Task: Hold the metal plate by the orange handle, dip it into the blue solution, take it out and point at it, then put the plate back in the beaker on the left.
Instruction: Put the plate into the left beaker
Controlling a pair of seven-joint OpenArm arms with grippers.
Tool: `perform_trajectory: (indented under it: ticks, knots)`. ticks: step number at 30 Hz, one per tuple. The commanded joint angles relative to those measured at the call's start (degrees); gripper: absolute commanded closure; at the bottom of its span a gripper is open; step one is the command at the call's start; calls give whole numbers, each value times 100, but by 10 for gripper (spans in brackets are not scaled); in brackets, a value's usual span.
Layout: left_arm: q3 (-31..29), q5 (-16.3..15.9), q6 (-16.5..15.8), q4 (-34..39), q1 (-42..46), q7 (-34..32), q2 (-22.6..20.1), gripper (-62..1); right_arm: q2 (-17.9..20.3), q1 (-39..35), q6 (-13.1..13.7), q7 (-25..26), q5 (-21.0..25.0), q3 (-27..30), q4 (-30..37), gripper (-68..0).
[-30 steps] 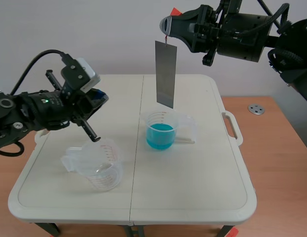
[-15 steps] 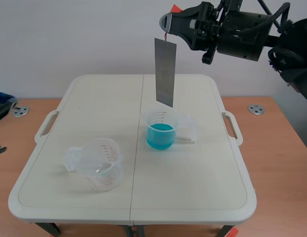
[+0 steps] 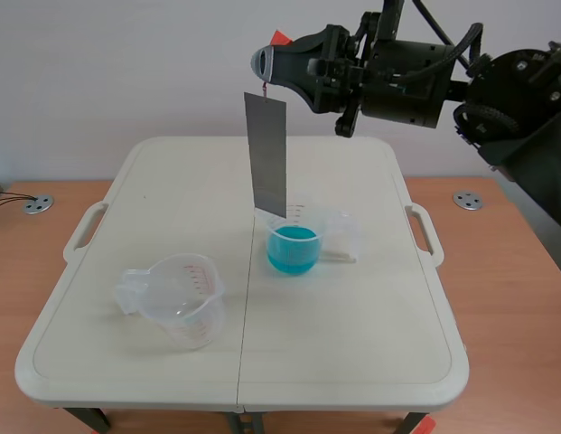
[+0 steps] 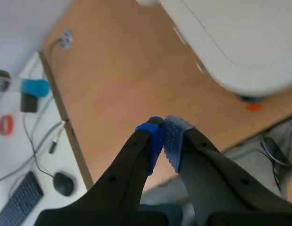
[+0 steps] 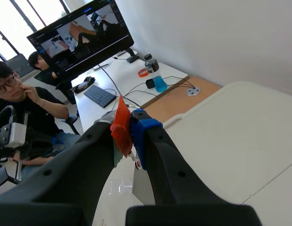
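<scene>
We see bright, even, diffuse light over the table point(image 3: 352, 344) in the scene view. The empty beaker point(image 3: 176, 298) and the beaker of blue solution point(image 3: 294, 240) cast only faint, soft-edged shadows on its top. Above the table, the metal plate point(image 3: 266, 154) gives back a dull grey sheen, and the wall behind the table is evenly lit. In the right wrist view, the windows point(image 5: 23, 14) far beyond the table are washed out to white. In the left wrist view, the table's corner point(image 4: 240, 42) is blurred, while the left gripper point(image 4: 162, 136) in front of it stands sharp.
</scene>
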Motion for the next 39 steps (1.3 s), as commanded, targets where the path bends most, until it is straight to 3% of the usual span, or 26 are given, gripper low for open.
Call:
perform_trajectory:
  ticks: [1,10,17,25,33,39]
  knots:
    - [35,-35,9,20,107,-61,162,-27,-76,179,90,107,151,-61,249,-15]
    - [50,-7,-15,-13,1091,-59,699,-27,-258,179,90,107,151,-450,662,-15]
    - [87,-4,-181,-17,1379,-35,1388,-27,-407,177,90,87,149,-691,748,-15]
    - [774,164,-363,-20,1408,350,1945,-27,-437,164,90,111,155,-992,752,-15]
    - [1482,162,-365,-17,1390,457,2153,-27,-498,157,90,151,203,-1246,752,-15]
    - [1641,162,-363,-17,1388,459,2151,-27,-603,144,90,173,238,-1467,752,-15]
